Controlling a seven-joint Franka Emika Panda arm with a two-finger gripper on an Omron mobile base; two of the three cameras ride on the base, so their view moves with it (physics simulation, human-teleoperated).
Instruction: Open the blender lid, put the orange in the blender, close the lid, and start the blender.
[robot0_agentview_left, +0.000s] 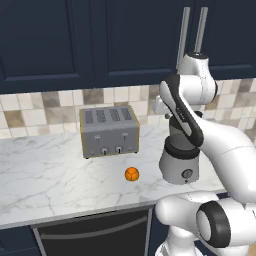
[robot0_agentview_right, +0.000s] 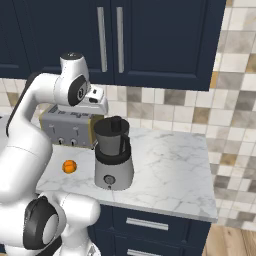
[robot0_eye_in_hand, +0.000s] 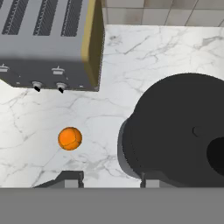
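Pincer (robot0_eye_in_hand: 111, 179): in the hand view its two dark finger tips rise at the bottom edge, one left of the blender and one in front of it; the jaws are open, and nothing sits between them. The hand hangs above the worktop, looking straight down.
Blender lid (robot0_eye_in_hand: 183, 131): a flat round black disc seen from above in the hand view, right of centre, seated on the jar top with a small raised knob toward its right side. In the right base view it shows as the dark cap (robot0_agentview_right: 113, 121) on the jar.
Blender (robot0_agentview_right: 113, 155): silver-grey rounded base with a small round knob on its front, carrying a translucent dark jar with a black handle on the side. It stands upright on the worktop, near the front edge. In the left base view the arm's forearm crosses in front of the jar, and the base (robot0_agentview_left: 180, 167) shows below it.
Orange (robot0_agentview_left: 132, 174): a small bright ball with dark segment lines, lying on the bare worktop, left of the blender and apart from it, in front of the toaster. In the hand view (robot0_eye_in_hand: 70, 138) it lies left of the lid and above the left finger tip.
Toaster (robot0_agentview_left: 109, 131): boxy, silver, four slots, two levers and two small knobs on its front; behind the orange, against the tiled wall.
Worktop (robot0_agentview_right: 170, 165): white marble with grey veins.
Cabinets (robot0_agentview_right: 150, 40): dark blue, above, with two long metal handles.
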